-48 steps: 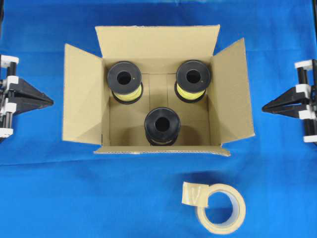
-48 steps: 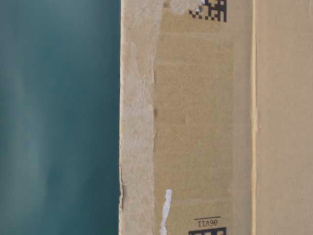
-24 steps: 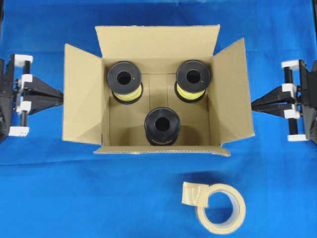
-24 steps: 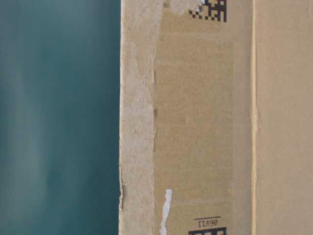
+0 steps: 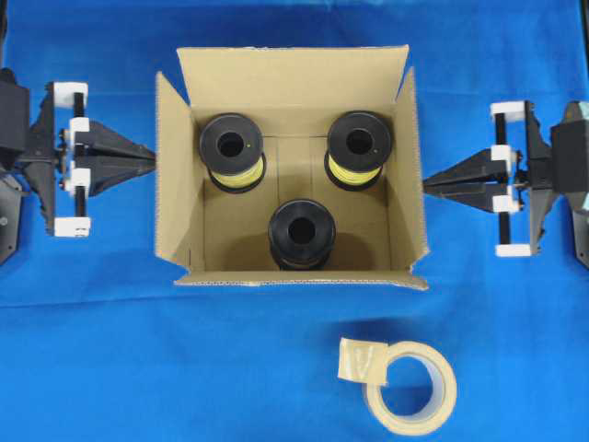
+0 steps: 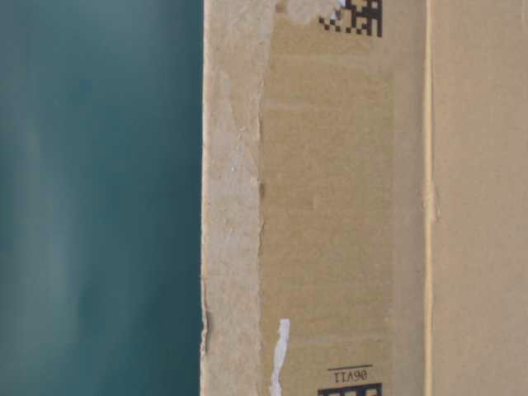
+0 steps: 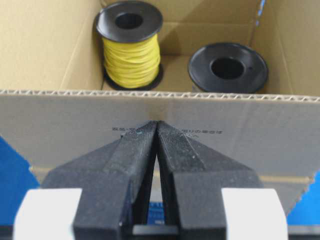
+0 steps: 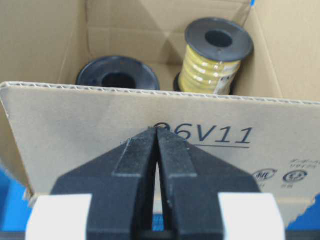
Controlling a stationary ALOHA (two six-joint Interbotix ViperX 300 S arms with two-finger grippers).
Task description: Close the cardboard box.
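Note:
The cardboard box (image 5: 396,212) stands open in the middle of the blue cloth, with three black spools inside. Its left flap (image 5: 168,166) and right flap (image 5: 414,166) now stand nearly upright. The back flap (image 5: 294,74) leans outward. My left gripper (image 5: 153,158) is shut, its tip pressed against the outside of the left flap (image 7: 75,125). My right gripper (image 5: 425,184) is shut too, its tip against the outside of the right flap (image 8: 75,130), by the print "06V11". The table-level view shows only a close box wall (image 6: 330,206).
A beige tape roll (image 5: 409,387) lies on the cloth in front of the box, right of centre. Spools with yellow wire (image 7: 131,55) (image 8: 210,55) stand at the back of the box, a third spool (image 5: 301,232) nearer the front. Blue cloth (image 5: 92,350) surrounds everything.
Both shut grippers moved inward toward the box and pushed the two side flaps from splayed outward to nearly upright. The box and tape roll stayed put.

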